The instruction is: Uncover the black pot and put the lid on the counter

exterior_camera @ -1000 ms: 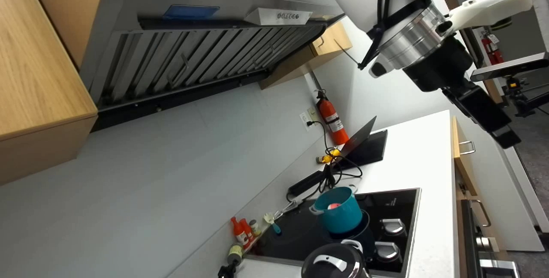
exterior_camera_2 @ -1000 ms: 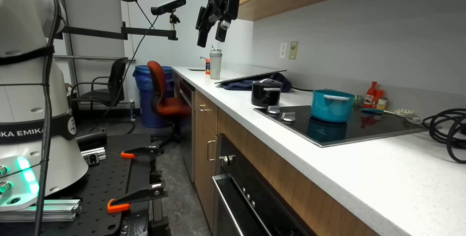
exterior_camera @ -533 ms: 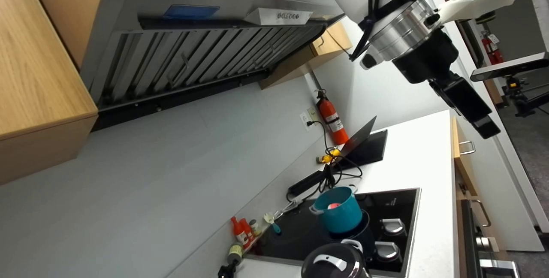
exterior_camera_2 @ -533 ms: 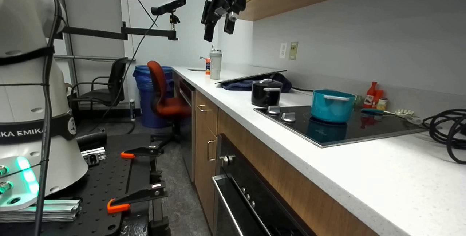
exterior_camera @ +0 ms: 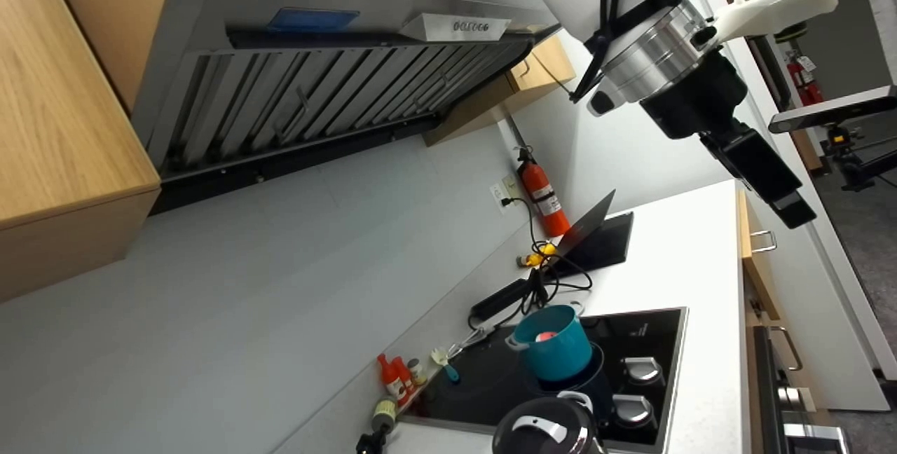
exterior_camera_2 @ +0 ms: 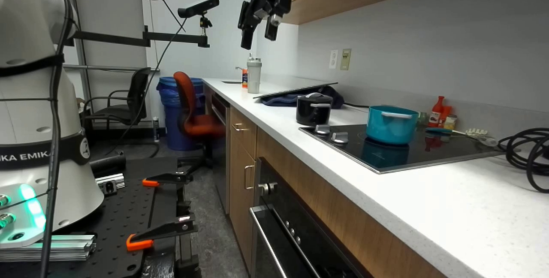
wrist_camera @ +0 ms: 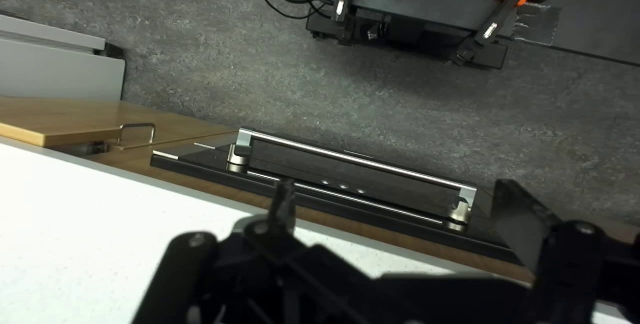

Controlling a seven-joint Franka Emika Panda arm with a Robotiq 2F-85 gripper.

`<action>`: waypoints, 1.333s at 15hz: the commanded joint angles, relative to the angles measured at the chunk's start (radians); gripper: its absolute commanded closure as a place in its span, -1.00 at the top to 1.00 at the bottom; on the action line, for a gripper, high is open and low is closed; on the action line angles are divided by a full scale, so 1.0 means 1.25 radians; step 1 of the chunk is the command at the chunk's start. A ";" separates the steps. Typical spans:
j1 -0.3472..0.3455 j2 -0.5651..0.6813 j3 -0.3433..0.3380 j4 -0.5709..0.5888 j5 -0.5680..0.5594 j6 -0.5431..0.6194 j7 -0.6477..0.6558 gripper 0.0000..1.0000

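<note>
The black pot (exterior_camera_2: pixel 313 113) stands on the white counter (exterior_camera_2: pixel 450 213) just past the cooktop's far end. Its dark lid (exterior_camera_2: pixel 315 96), with a pale handle, sits on it. In an exterior view the lid (exterior_camera: pixel 539 431) shows at the bottom edge, and the black pot is partly cut off there. My gripper (exterior_camera_2: pixel 259 40) is open and empty, high above the counter and well away from the pot; it also shows in an exterior view (exterior_camera: pixel 797 210). In the wrist view my gripper (wrist_camera: pixel 395 189) has its fingers wide apart over the counter's front edge (wrist_camera: pixel 150 184). The pot is out of that view.
A teal pot (exterior_camera_2: pixel 392 124) stands on the black cooktop (exterior_camera_2: pixel 429 160) beside the black pot. A laptop (exterior_camera: pixel 589 219), cables and red bottles (exterior_camera: pixel 392 380) lie along the wall. A range hood (exterior_camera: pixel 336 83) and cabinet hang above. The oven handle (wrist_camera: pixel 360 160) juts out below.
My gripper has moved a short way up and toward the wall side over the last second, with almost no motion in the last half second. The pots and lid have not moved.
</note>
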 commanded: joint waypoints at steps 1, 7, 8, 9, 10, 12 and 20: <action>0.008 0.001 -0.007 0.001 -0.002 -0.002 0.003 1.00; 0.007 0.006 -0.005 0.003 -0.013 0.000 0.000 1.00; 0.006 0.011 -0.003 0.004 -0.019 0.002 0.001 1.00; 0.007 0.020 -0.002 0.007 -0.022 0.007 0.001 1.00; 0.008 0.027 -0.001 0.010 -0.025 0.010 0.000 1.00; 0.013 0.044 0.005 0.017 -0.025 0.021 0.002 1.00; 0.037 0.099 0.017 0.024 0.019 0.177 0.014 1.00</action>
